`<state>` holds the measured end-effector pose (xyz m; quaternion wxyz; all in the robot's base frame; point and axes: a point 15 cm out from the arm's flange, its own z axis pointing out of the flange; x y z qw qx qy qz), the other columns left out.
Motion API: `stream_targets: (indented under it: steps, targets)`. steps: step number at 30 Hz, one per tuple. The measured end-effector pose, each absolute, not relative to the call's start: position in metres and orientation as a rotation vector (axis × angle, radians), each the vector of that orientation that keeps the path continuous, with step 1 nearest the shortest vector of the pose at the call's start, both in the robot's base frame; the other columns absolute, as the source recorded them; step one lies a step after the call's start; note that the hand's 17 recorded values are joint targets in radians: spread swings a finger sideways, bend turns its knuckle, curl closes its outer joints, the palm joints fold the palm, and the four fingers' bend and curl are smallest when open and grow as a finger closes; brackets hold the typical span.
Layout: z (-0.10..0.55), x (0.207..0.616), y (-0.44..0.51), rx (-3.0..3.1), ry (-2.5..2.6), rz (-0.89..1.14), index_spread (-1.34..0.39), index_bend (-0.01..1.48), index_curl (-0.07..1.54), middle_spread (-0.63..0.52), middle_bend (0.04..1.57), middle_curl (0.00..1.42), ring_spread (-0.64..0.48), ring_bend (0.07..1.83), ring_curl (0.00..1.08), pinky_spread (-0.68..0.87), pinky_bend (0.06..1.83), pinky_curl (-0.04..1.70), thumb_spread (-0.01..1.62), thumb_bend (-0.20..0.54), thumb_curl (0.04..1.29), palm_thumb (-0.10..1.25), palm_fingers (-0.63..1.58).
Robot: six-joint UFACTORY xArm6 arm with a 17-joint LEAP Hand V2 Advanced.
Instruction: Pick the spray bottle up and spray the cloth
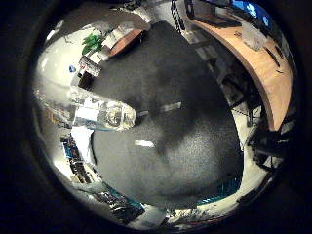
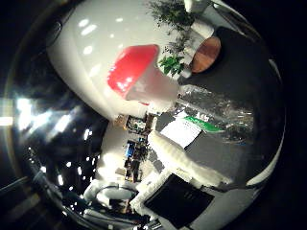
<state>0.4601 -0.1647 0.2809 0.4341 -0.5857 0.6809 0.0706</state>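
The spray bottle fills much of the right thumb side palm view, close to the palm: a red spray head (image 2: 132,69) on a white neck, with a clear body (image 2: 213,110) running across the view. My hand's white fingers (image 2: 187,165) lie along the bottle body and curl round it. In the right little finger side palm view the clear end of the bottle (image 1: 101,114) juts in over the dark tabletop. I cannot make out a cloth in either view.
A dark tabletop (image 1: 180,127) lies below the hand. A curved wooden desk (image 1: 261,68) stands at one side of it. A green plant (image 1: 93,41) and a round brown table (image 1: 125,41) stand at the far edge. Cluttered shelves (image 2: 134,158) show beyond the bottle.
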Motion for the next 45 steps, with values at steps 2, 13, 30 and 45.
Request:
stream_targets:
  steps: [2,13,30,45]
  targets:
    - [0.281,0.464,-0.159,-1.462,1.688,0.179,-0.28,0.18,0.33,0.05,0.23,0.33,0.24,0.55,0.15,0.6,1.14,-0.01,1.0,-0.028,0.43,0.46,0.46]
    - [0.286,0.481,-0.117,-1.496,1.639,0.229,-0.4,0.16,0.32,-0.12,0.33,0.35,-0.01,0.82,0.18,0.5,1.09,-0.02,1.01,-0.017,0.44,0.52,0.72]
    - [0.302,0.504,-0.103,-1.422,1.623,0.179,-0.34,1.01,0.67,-0.22,1.22,0.68,-0.23,1.36,0.52,-0.34,1.36,0.37,1.04,0.004,0.62,0.95,1.3]
    - [0.324,0.491,-0.095,-1.479,1.609,0.186,-0.27,1.11,0.66,-0.18,1.31,0.67,-0.21,1.42,0.58,-0.31,1.34,0.5,0.9,-0.014,0.8,1.02,1.24]
